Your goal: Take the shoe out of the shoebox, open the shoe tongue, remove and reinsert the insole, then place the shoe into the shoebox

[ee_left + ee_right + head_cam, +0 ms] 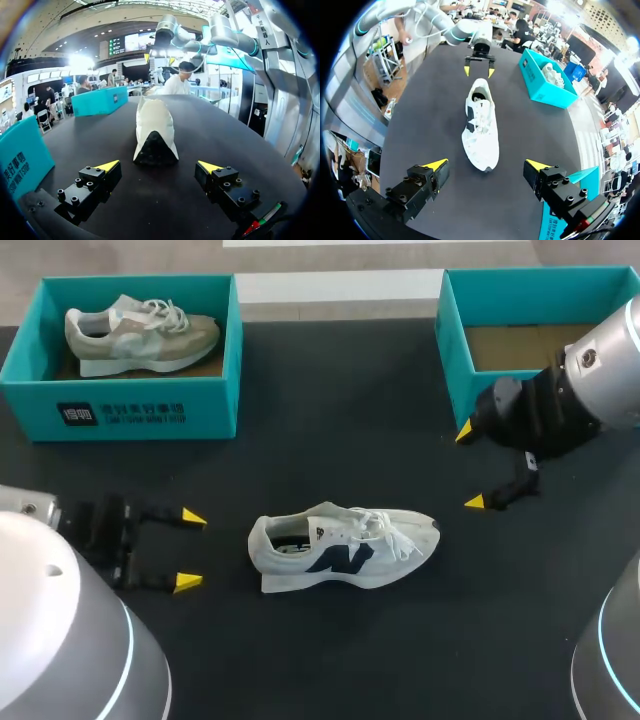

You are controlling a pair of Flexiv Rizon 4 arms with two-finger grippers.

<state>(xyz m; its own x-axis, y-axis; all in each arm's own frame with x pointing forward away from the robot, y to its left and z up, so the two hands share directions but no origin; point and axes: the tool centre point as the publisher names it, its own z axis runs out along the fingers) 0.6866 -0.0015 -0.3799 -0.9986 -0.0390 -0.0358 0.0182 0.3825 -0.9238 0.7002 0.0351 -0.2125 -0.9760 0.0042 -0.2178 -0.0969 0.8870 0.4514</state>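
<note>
a: in the head view, what is the left gripper (190, 550) doing?

b: it is hovering with its fingers spread wide, gripping nothing; the white shoe (345, 550) is standing on its sole on the table (300, 440), its heel just ahead of those fingertips and not touching them.

a: and the right gripper (470, 467)?

b: it is also gaping wide and carrying nothing; the shoe's toe is pointing towards it, near but apart; the right shoebox (455, 370) is sitting just beside one fingertip; the left shoebox (130, 405) is sitting well away from it, holding a beige shoe (140, 335).

a: what is the left wrist view showing?

b: the left gripper (159, 166) is standing open with bare table between its tips; the white shoe (154, 132) is sitting straight ahead, heel facing the gripper.

a: and the right wrist view?

b: the right gripper (486, 165) is hanging open and empty; the white shoe (482, 127) is lying straight ahead, toe nearest; the left gripper (479, 67) is waiting beyond the heel.
</note>
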